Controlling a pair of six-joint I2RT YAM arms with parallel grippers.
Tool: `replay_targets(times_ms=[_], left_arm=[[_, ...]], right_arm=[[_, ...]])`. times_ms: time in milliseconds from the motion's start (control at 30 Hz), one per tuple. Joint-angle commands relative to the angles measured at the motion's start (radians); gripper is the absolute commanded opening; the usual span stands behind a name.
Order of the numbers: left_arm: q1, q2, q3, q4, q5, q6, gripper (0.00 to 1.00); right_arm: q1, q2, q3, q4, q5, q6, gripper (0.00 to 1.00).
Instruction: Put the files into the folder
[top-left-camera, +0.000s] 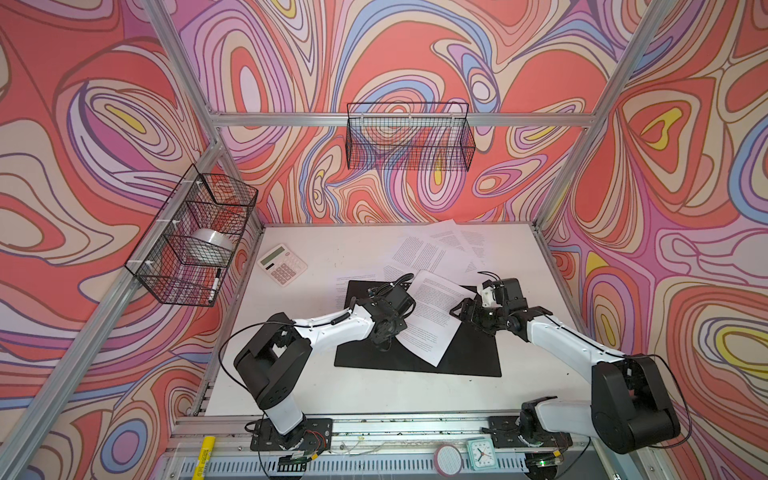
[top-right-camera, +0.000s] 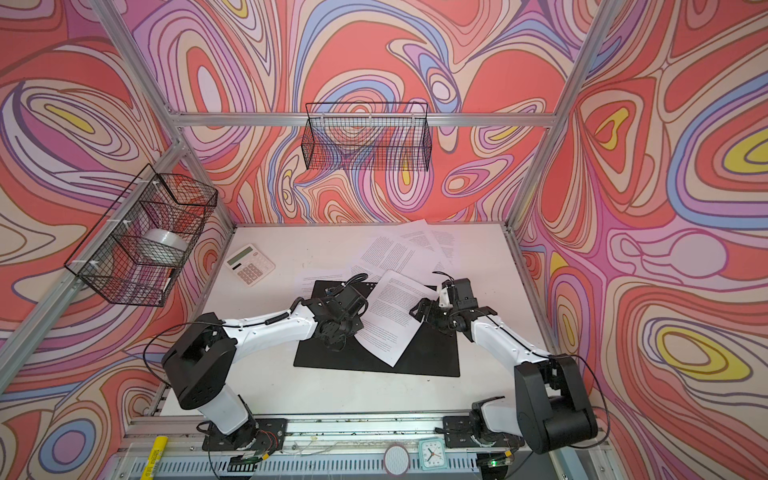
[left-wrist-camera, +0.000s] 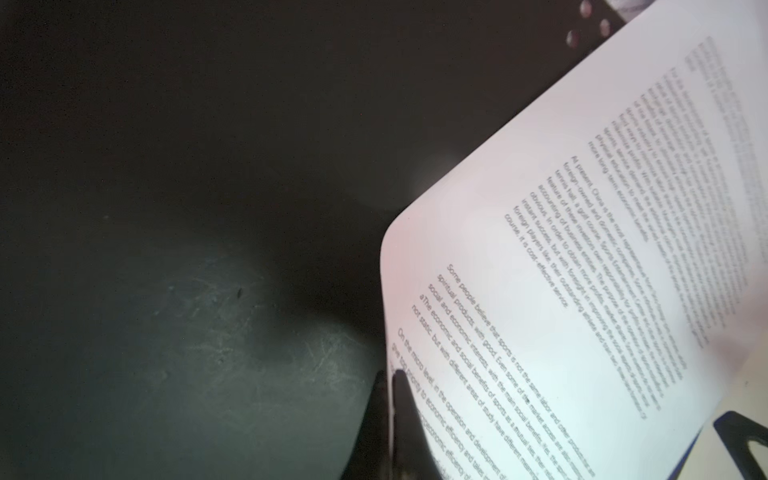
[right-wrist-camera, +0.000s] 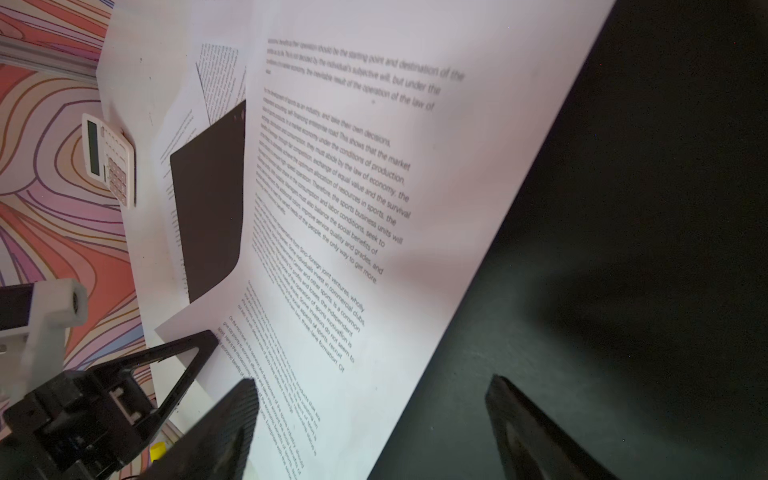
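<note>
The folder (top-left-camera: 469, 357) (top-right-camera: 432, 357) lies open and flat on the table, black inside up. One of the files, a printed white sheet (top-left-camera: 432, 316) (top-right-camera: 390, 311), rests slantwise across it. My left gripper (top-left-camera: 392, 338) (left-wrist-camera: 388, 378) is shut on that sheet's near left edge, and the sheet (left-wrist-camera: 561, 249) bends up from the folder (left-wrist-camera: 208, 208). My right gripper (top-left-camera: 455, 311) (right-wrist-camera: 372, 384) stands open over the sheet's right edge, one finger above the paper (right-wrist-camera: 374, 187), the other above the black folder (right-wrist-camera: 623, 208). More files (top-left-camera: 432, 249) (top-right-camera: 399, 249) lie loose behind the folder.
A white-and-pink calculator (top-left-camera: 282, 264) (right-wrist-camera: 108, 160) sits at the table's back left. Wire baskets hang on the left wall (top-left-camera: 195, 237) and on the back wall (top-left-camera: 409, 137). A small clock (top-left-camera: 482, 453) stands on the front rail.
</note>
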Motion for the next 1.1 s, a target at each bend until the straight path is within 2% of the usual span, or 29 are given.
replay_targets(times_ms=[0,300,600,867,1067], left_arm=[[-0.006,0.003,-0.012,0.014,-0.001,-0.045,0.00],[-0.009,0.014,-0.037,0.053,0.021,-0.093,0.00],[-0.020,0.020,-0.059,0.098,0.036,-0.147,0.00],[-0.030,0.001,-0.099,0.132,0.037,-0.184,0.00],[-0.032,-0.006,-0.124,0.151,0.049,-0.189,0.00]], right_arm=[[0.005,0.025,-0.038,0.112,-0.057,0.073,0.89],[0.041,0.057,-0.108,0.292,-0.106,0.217,0.67],[0.050,0.000,-0.176,0.340,-0.066,0.298,0.54],[0.052,-0.056,-0.205,0.335,-0.007,0.326,0.27],[0.052,-0.078,-0.189,0.284,0.000,0.298,0.08]])
